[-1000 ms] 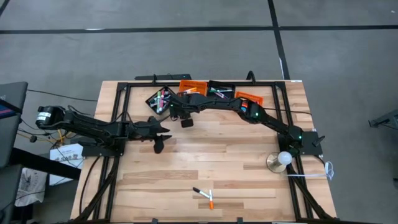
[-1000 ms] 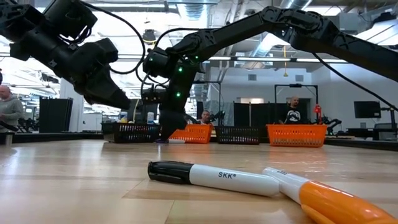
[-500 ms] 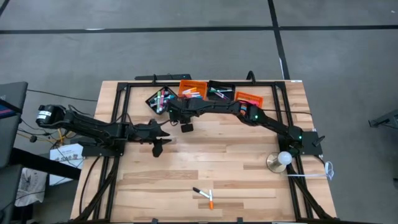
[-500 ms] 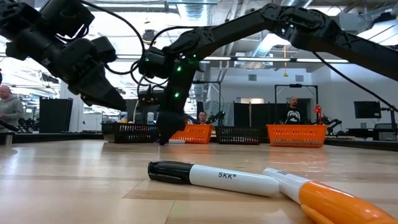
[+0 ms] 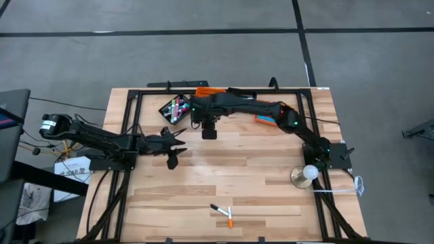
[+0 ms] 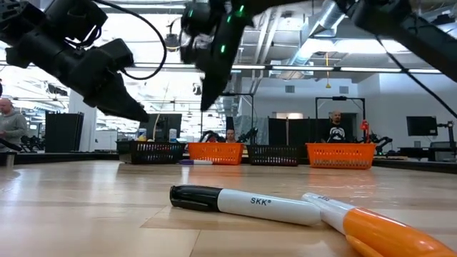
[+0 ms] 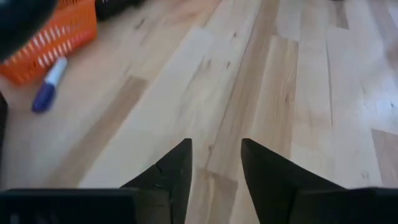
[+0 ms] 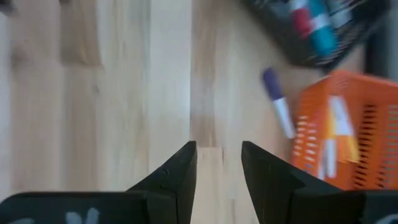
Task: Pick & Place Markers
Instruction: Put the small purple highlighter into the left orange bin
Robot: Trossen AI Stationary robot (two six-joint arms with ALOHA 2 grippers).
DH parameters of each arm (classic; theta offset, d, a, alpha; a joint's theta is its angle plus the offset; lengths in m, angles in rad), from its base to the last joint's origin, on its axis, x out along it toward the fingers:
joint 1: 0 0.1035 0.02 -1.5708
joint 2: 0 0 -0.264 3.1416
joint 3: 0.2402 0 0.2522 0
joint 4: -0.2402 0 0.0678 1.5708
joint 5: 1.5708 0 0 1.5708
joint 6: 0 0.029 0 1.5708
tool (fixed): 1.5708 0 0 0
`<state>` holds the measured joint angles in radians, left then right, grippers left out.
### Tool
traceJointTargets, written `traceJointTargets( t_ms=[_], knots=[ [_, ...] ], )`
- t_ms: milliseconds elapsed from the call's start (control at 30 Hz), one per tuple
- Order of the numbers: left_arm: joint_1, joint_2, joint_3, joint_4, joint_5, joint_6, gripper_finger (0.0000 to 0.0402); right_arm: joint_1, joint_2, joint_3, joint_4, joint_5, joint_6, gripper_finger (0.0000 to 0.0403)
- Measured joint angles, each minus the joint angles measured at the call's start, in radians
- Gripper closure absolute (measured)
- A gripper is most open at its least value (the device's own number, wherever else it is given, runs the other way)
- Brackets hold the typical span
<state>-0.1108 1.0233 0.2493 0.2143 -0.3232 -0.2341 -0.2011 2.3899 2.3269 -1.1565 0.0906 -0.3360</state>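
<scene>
My right tool point(image 5: 209, 133) hangs above the bench point(image 5: 258, 173), just off the bins at the far edge. Its two dark fingers point(image 8: 177, 174) stand apart with bare wood showing between them, nothing pinched. Ahead of it lies a purple-capped marker point(image 8: 277, 101) on the wood, touching or just beside the orange bin point(image 8: 348, 134), which carries markers of its own. Beyond that sits the black bin point(image 8: 317, 31) with red and blue markers inside.

My left tool point(image 5: 173, 150) hovers over the bench nearer my side, fingers point(image 7: 168, 177) spread too, gripping nothing; the same purple marker point(image 7: 48, 88) lies ahead of it, by the orange bin point(image 7: 43, 37).

Well away from both tools, near the bench's front edge, a black-capped marker point(image 6: 243, 203) and an orange-capped marker point(image 6: 371, 227) lie side by side, ends touching.
</scene>
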Motion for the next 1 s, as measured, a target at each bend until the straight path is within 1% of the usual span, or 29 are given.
traceJointTargets(
  t_ms=[67, 167, 333, 400, 433, 500, 567, 633, 733, 800, 867, 1000],
  knots=[
    [0.001, 0.000, 0.000, 0.021, -0.005, 0.035, 0.0276, 0.000, -0.047, 0.002, -0.007, -0.001, 0.026, 0.0281],
    [0.001, 0.000, 0.000, 0.056, -0.010, 0.088, 0.0304, -0.010, -0.102, 0.002, -0.014, 0.006, 0.059, 0.0281],
    [0.019, 0.000, 0.000, 0.086, -0.055, 0.149, 0.0356, -0.034, -0.194, 0.002, 0.001, 0.009, 0.107, 0.0280],
    [0.048, 0.000, 0.000, 0.090, -0.059, 0.152, 0.0376, -0.042, -0.227, -0.026, 0.055, 0.005, 0.119, 0.0280],
    [0.062, 0.000, 0.000, 0.094, -0.059, 0.152, 0.0386, -0.046, -0.254, -0.061, 0.103, -0.005, 0.127, 0.0280],
    [0.089, 0.000, 0.000, 0.099, -0.060, 0.155, 0.0395, -0.057, -0.313, -0.151, 0.207, -0.043, 0.141, 0.0280],
    [0.111, 0.000, 0.001, 0.106, -0.060, 0.174, 0.0396, -0.065, -0.390, -0.273, 0.324, -0.066, 0.157, 0.0280],
    [0.128, 0.009, 0.017, 0.107, -0.055, 0.181, 0.0396, -0.070, -0.469, -0.421, 0.459, -0.065, 0.173, 0.0280],
    [0.157, 0.057, 0.067, 0.109, -0.012, 0.226, 0.0397, -0.071, -0.584, -0.675, 0.684, -0.065, 0.211, 0.0280],
    [0.176, 0.126, 0.112, 0.108, -0.007, 0.247, 0.0397, -0.073, -0.668, -0.839, 0.808, -0.040, 0.228, 0.0280],
    [0.201, 0.215, 0.167, 0.098, -0.006, 0.272, 0.0397, -0.065, -0.746, -0.983, 0.924, 0.020, 0.250, 0.0280],
    [0.257, 0.435, 0.307, 0.018, -0.012, 0.286, 0.0397, -0.041, -0.859, -1.219, 1.079, 0.144, 0.259, 0.0280]
  ],
)
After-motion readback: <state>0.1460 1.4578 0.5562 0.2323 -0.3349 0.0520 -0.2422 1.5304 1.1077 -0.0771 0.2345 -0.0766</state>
